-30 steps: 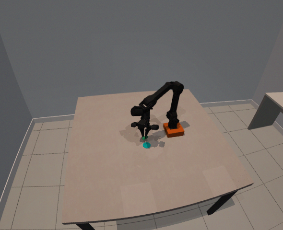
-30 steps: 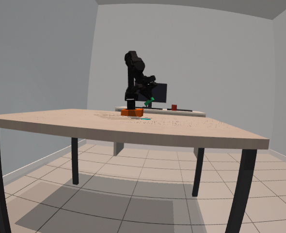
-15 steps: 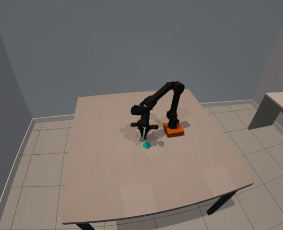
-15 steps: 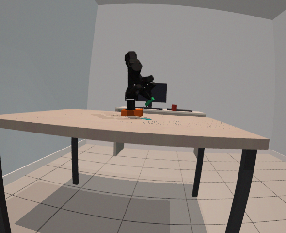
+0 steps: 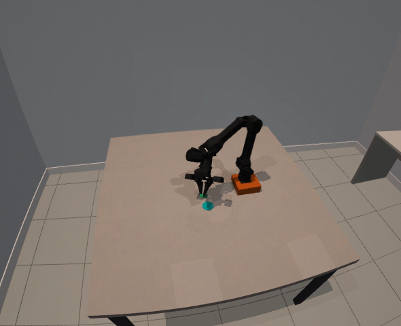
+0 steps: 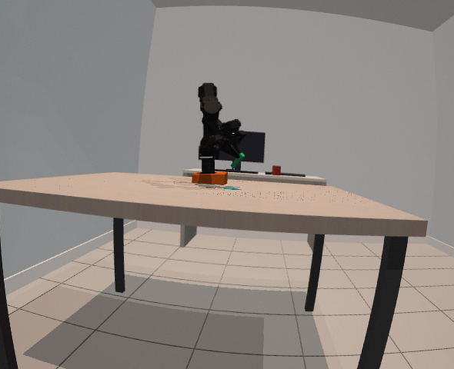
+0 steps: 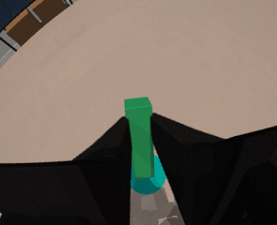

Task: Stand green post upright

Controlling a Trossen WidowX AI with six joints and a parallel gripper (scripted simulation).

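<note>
My gripper (image 5: 202, 192) (image 6: 235, 157) (image 7: 138, 120) is shut on the green post (image 5: 202, 195) (image 6: 237, 160) (image 7: 138, 131) and holds it in the air above the table. The post is tilted, its free end pointing away from the fingers. The cyan circle (image 5: 207, 205) (image 6: 230, 188) (image 7: 149, 183) lies flat on the table just below and a little in front of the post. In the wrist view the circle shows partly behind the post's lower end, between the fingers.
The arm's orange base (image 5: 246, 184) (image 6: 209, 177) stands on the table (image 5: 141, 245) (image 6: 100, 194) to the right of the gripper. A side table (image 5: 387, 147) (image 6: 298, 178) with a monitor (image 6: 251, 147) and a red block (image 6: 276, 170) stands beyond.
</note>
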